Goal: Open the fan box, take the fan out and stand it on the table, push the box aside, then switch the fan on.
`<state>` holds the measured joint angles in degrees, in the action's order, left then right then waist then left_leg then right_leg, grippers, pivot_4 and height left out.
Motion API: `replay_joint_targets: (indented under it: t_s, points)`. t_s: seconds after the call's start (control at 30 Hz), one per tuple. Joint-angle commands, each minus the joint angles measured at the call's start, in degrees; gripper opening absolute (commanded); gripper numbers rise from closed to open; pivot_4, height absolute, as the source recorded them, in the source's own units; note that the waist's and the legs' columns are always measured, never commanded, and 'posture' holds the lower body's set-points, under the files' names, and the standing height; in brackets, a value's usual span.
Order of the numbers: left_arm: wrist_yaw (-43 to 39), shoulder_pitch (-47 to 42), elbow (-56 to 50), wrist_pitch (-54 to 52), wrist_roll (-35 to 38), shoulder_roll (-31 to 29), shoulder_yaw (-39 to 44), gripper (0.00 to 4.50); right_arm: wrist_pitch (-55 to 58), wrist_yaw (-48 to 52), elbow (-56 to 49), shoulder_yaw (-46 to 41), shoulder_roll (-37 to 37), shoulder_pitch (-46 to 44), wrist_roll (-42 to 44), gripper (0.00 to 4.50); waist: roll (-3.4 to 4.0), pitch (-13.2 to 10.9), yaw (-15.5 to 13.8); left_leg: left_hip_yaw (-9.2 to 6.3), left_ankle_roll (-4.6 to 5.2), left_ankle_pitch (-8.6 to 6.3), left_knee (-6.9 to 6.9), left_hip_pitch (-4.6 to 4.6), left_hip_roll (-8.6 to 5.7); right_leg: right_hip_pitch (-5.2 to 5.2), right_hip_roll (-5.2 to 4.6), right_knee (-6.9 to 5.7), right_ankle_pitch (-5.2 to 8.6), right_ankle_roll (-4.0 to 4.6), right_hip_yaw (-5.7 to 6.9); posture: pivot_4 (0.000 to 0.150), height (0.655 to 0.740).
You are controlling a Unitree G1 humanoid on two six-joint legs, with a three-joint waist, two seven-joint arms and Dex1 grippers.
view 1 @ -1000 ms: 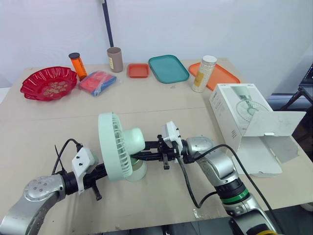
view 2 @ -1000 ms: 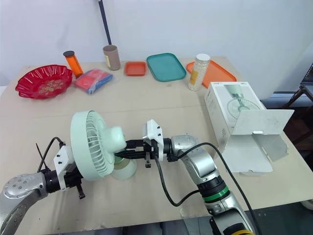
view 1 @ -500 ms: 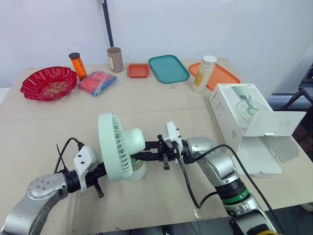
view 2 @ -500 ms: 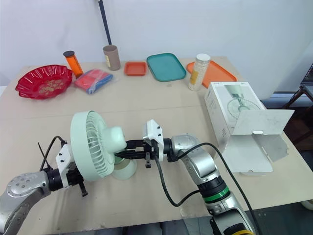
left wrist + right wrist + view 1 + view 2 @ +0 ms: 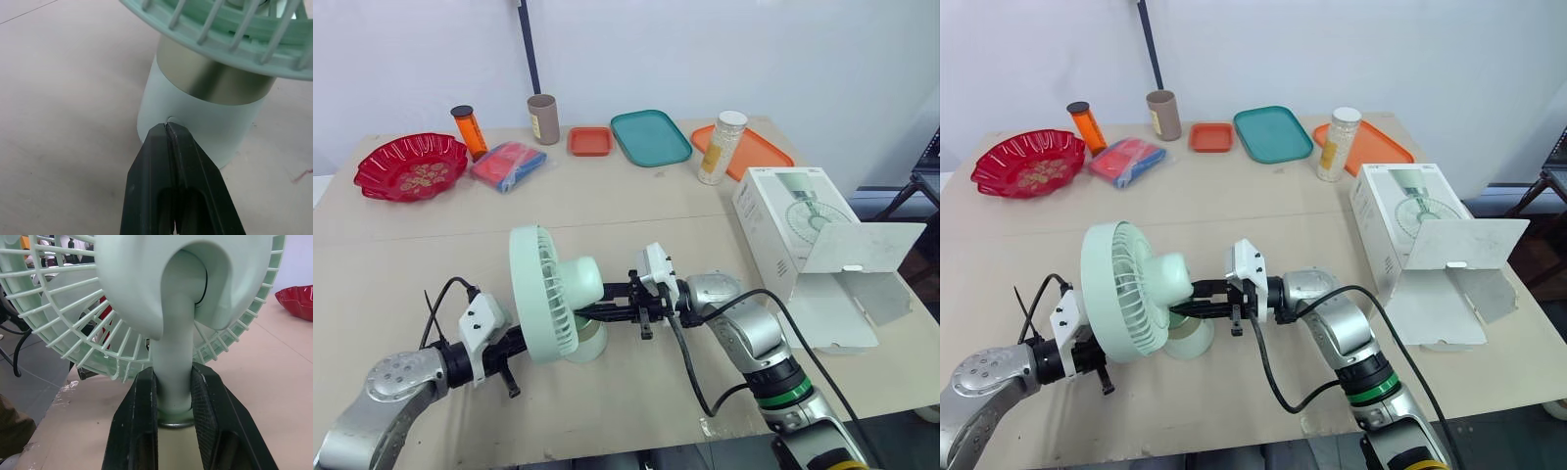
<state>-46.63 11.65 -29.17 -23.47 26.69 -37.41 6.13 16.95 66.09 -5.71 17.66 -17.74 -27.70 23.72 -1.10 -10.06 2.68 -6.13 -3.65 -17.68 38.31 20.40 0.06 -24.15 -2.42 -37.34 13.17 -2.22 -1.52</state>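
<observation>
The mint-green fan (image 5: 553,294) stands upright on the table (image 5: 636,211), near the front and left of centre, its grille facing my left. My right gripper (image 5: 173,379) is shut on the fan's neck just above the round base, one finger (image 5: 139,401) on each side. My left gripper (image 5: 167,128) is shut, and its joined tips touch the pale base (image 5: 195,122) below the metallic band. The white fan box (image 5: 793,230) lies at the table's right edge with its flap (image 5: 862,250) hanging open.
Along the back stand a red bowl (image 5: 411,166), an orange bottle (image 5: 468,130), a blue-red packet (image 5: 509,164), a brown cup (image 5: 543,117), a small orange tray (image 5: 590,141), a teal tray (image 5: 650,137), a jar (image 5: 722,147) and an orange tray (image 5: 759,152).
My left arm has shifted very slightly by the fan's base. The fan, the box and my right gripper have not moved.
</observation>
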Motion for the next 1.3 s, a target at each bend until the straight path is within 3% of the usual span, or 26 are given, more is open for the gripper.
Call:
replay_joint_targets:
  t_s: [0.03,1.3]
  points:
    - [-0.21,-0.18,-1.40,0.77,0.43,-0.25,0.43,0.06,-0.59,-0.02,-2.23,-0.08,0.22,-0.34,0.46,0.58,0.00,0.00,0.00,0.00,0.00,0.00,0.00,0.00,0.00,0.00,0.00,0.00,0.00,0.00,0.00,0.150,0.7400]
    - [0.04,-0.67,-2.68,0.18,0.65,0.07,-1.07,0.06,-0.95,-0.43,-1.89,0.47,0.99,-0.57,-0.34,0.58,0.01,0.01,0.00,0.00,0.00,0.00,0.01,-0.01,0.00,0.02,0.00,0.00,0.00,0.00,0.00,0.150,0.7400]
